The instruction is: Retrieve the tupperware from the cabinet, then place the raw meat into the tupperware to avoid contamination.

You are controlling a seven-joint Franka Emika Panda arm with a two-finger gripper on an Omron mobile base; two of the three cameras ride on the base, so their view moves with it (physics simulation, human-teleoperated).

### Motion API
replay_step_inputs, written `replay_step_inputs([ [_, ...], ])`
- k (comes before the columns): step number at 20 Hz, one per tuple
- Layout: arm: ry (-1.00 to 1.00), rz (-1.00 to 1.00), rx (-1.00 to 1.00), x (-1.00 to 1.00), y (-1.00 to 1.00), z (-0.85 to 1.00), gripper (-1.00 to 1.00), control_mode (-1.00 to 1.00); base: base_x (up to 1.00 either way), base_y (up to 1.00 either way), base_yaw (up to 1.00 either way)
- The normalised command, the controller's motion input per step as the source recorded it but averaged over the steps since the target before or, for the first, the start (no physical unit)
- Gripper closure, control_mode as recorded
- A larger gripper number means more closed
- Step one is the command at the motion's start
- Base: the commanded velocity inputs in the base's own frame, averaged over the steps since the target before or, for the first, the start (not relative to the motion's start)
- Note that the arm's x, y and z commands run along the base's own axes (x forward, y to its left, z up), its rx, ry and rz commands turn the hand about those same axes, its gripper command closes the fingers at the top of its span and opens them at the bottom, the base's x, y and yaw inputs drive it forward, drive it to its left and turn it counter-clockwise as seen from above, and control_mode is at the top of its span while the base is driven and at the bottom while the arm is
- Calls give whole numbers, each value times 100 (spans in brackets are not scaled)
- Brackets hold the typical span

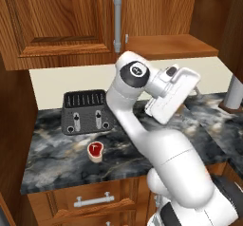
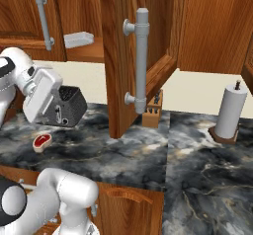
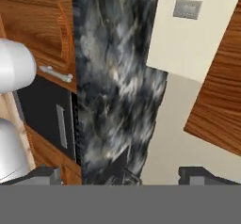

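The tupperware [image 2: 78, 39], a shallow whitish container, lies on the shelf inside the cabinet [image 2: 163, 26], whose right door [image 2: 118, 56] stands swung open. On the dark marble counter [image 1: 57, 163], the raw meat [image 1: 96, 150] rests in front of the toaster; it also appears as the red steak [image 2: 42, 140] in the right base view. My gripper [image 3: 122, 177] is open, fingertips [image 3: 44, 175] far apart with nothing between them. Its white hand [image 1: 168, 94] hangs above the counter, below the cabinet shelf and right of the toaster, well away from both the tupperware and the meat.
A dark grey toaster [image 1: 88, 111] stands at the back of the counter. A knife block [image 2: 152, 113] and a paper towel roll [image 2: 231, 113] stand further right. The open door's edge and bar handle [image 2: 142, 61] jut out over the counter. Drawers [image 1: 95, 201] run below.
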Motion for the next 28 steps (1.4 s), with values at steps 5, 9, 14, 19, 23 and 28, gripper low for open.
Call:
replay_step_inputs([
  [5,-23,-7,48,14,34,-32,-100,-100,0,0,0],
  [9,-26,-4,33,8,49,-41,-100,-100,0,0,0],
  [14,-24,8,13,-1,2,-7,-100,-100,0,0,0],
  [19,-36,21,4,-2,12,36,-100,-100,0,0,0],
  [23,-36,27,8,7,19,51,-100,-100,0,0,0],
  [28,-35,25,19,26,8,49,-100,-100,0,0,0],
])
